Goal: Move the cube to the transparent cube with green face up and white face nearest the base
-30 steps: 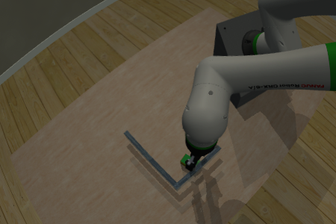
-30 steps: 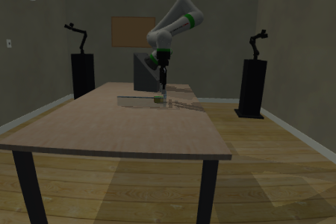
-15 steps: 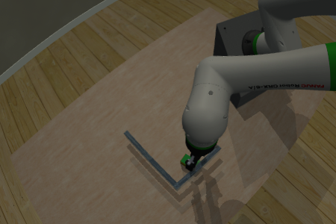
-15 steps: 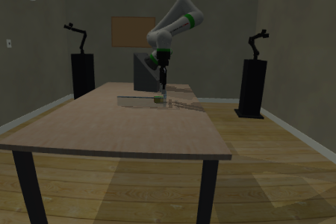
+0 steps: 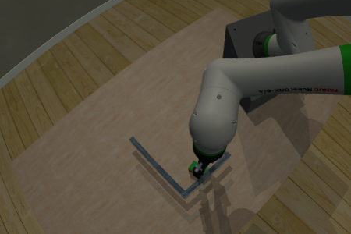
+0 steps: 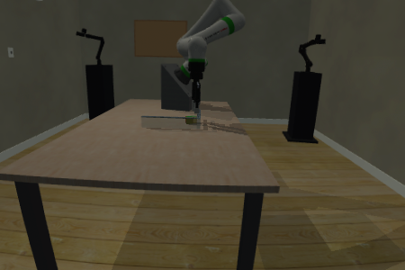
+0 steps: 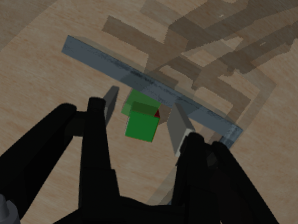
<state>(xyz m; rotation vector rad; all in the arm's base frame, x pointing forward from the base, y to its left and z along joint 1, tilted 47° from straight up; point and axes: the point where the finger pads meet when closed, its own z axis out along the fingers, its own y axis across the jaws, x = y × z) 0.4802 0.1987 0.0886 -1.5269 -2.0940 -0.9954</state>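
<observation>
The cube (image 7: 141,120) shows its green face up and sits on the table beside a grey rail. It also shows in the top view (image 5: 193,166) and, small, in the exterior view (image 6: 191,120). A fainter green patch overlaps its far edge in the wrist view, which looks like the transparent cube; I cannot make out its outline. My gripper (image 7: 143,106) points straight down over the cube, one finger on each side. A small gap shows between each finger and the cube. The gripper is partly open and grips nothing. The white face is not visible.
A grey L-shaped rail (image 5: 171,173) lies on the table, and the cube is inside its corner, close to the shorter arm (image 7: 149,83). The robot's dark pedestal (image 5: 249,48) stands at the table's far end. Camera stands (image 6: 306,101) are on the floor beside the table.
</observation>
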